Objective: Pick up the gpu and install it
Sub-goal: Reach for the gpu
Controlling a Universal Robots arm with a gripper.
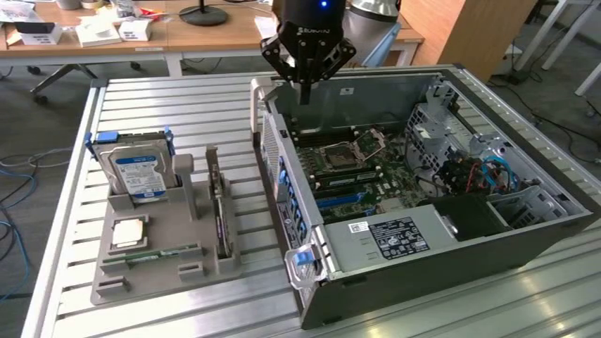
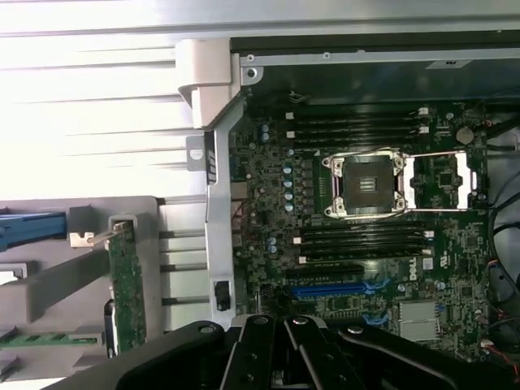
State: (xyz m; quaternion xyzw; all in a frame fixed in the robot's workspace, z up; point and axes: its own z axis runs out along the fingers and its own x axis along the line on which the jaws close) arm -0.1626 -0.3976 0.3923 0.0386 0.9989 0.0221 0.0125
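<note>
Gripper (image 1: 305,97): the fingers were clenched together with nothing between them. The unit was positioned above the left end of the computer case (image 1: 423,282), at 12 o'clock of the motherboard (image 1: 362,172) in the exterior view.
Gripper, wrist view (image 2: 275,329): the closed black fingers were seen over the motherboard (image 2: 357,244), near the blue slot (image 2: 329,288).
Gpu (image 1: 221,218): the card was stood on edge in a slot of the grey holder tray (image 1: 141,282). It was located at 7 o'clock of the gripper and well apart from it, outside the case. It had not been picked up.
Gpu, wrist view (image 2: 127,280): the card was seen edge-on, with a silvery bracket at one end.
Hard drive (image 1: 136,169): held upright in the tray, at 10 o'clock of the gpu.
Processor (image 1: 129,232): laid flat in the tray, at 8 o'clock of the gpu.
RAM stick (image 1: 150,255): laid flat in the tray, just beside the processor.
Computer case: laid on its side on the slatted table (image 1: 169,113), with the interior exposed.
Processor socket (image 1: 343,155): found open and unpopulated.
Blue slot (image 1: 343,202): located at 6 o'clock of the socket and unoccupied.
</note>
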